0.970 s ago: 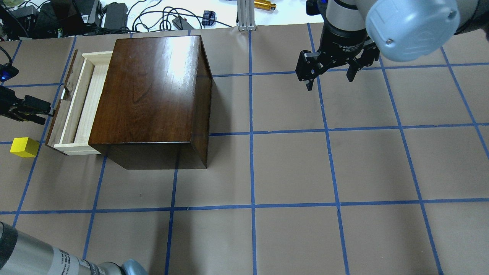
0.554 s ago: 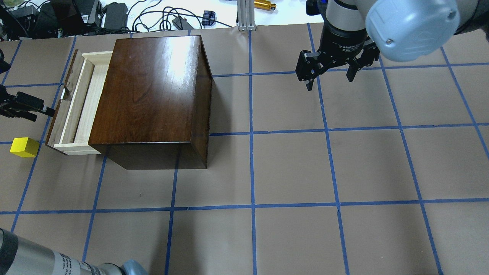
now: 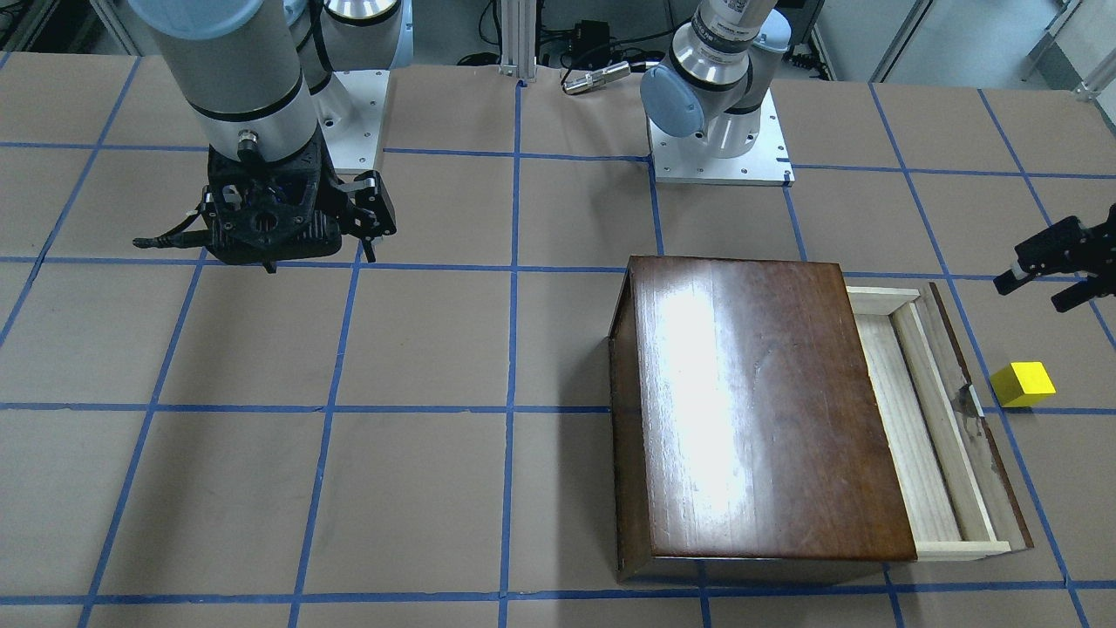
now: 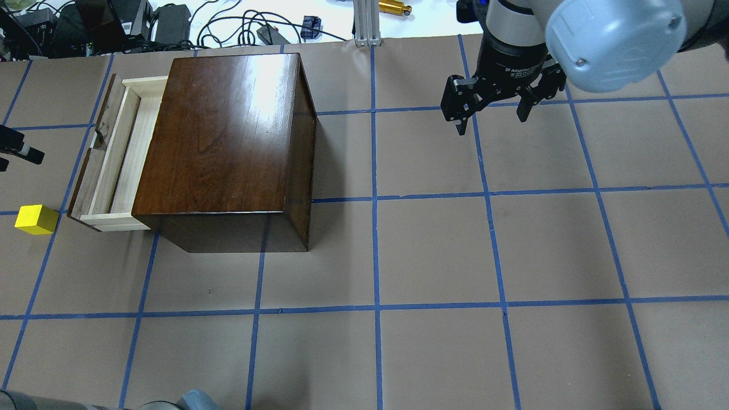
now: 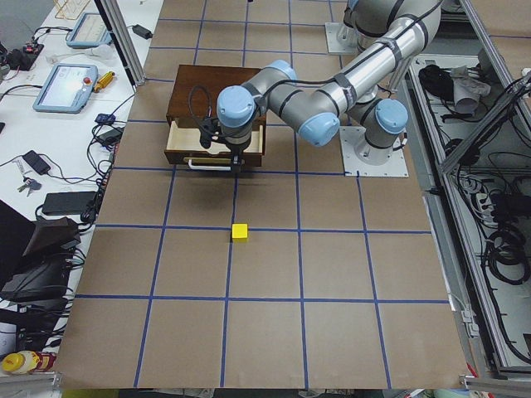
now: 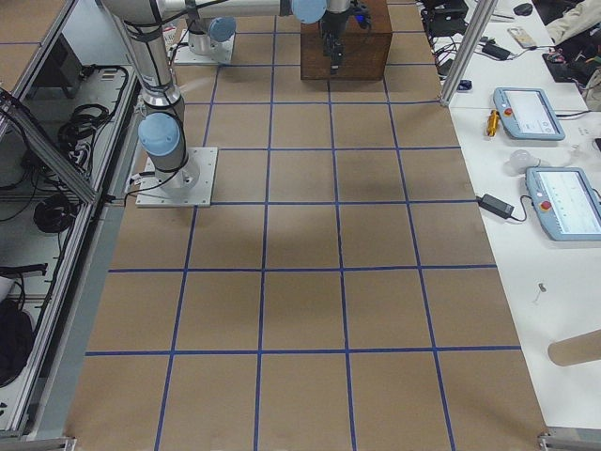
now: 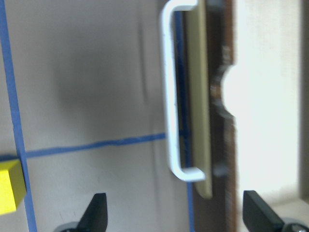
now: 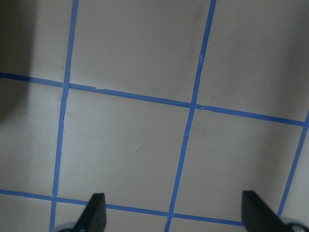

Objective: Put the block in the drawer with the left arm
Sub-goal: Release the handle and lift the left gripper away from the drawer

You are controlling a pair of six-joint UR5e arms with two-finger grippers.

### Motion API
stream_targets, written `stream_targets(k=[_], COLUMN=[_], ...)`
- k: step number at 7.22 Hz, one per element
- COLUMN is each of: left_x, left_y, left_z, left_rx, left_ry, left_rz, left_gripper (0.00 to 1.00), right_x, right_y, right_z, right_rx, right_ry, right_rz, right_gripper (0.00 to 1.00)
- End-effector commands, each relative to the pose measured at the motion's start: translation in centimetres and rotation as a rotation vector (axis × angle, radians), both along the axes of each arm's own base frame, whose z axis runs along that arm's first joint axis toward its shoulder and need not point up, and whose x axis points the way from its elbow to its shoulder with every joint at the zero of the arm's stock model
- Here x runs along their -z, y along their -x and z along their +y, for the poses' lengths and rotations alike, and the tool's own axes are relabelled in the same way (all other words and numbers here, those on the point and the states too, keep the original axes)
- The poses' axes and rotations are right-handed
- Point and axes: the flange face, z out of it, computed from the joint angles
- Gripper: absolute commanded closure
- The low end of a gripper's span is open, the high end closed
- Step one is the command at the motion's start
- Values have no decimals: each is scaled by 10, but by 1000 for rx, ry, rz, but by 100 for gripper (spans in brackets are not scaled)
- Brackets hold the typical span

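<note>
Far left edge of the overhead view, a little below mid-height: the small yellow block, flat on the brown paper at a crossing of blue tape lines. Near the corner of the drawer's dark front panel, not touching it. Drawer pulled partway out of the glossy dark-brown wooden box, opening toward the frame's left, pale tray showing. Box in the upper left quarter.

Above the block, cut off by the same left edge: the left gripper, only its black fingers in frame. Apart from the drawer front and apart from the block.

Seen from the left wrist: two fingertips at the bottom of the frame, spread wide, nothing held between them. White handle on the drawer front at upper centre, a slice of the block at the lower left edge.

Mirrored in the front-facing view: left gripper at the right edge, block below it, drawer just left of both.

Upper right of the overhead view: the right gripper, pointing down over the taped paper, fingers parted, gripping nothing, well apart from the box.
</note>
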Motion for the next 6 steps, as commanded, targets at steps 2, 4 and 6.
stream_targets(k=[2, 4, 6], left_x=[-72, -85, -86], left_y=[49, 132, 249], left_z=[53, 30, 7], left_rx=[-100, -152, -219], left_ry=[-27, -62, -66], left_rz=[-51, -91, -140], left_gripper=[0, 0, 0], right_x=[0, 0, 0], right_y=[0, 0, 0], right_z=[0, 0, 0], right_rx=[1, -1, 1], right_ry=[0, 0, 0], right_rz=[0, 0, 0], right_gripper=[0, 0, 0])
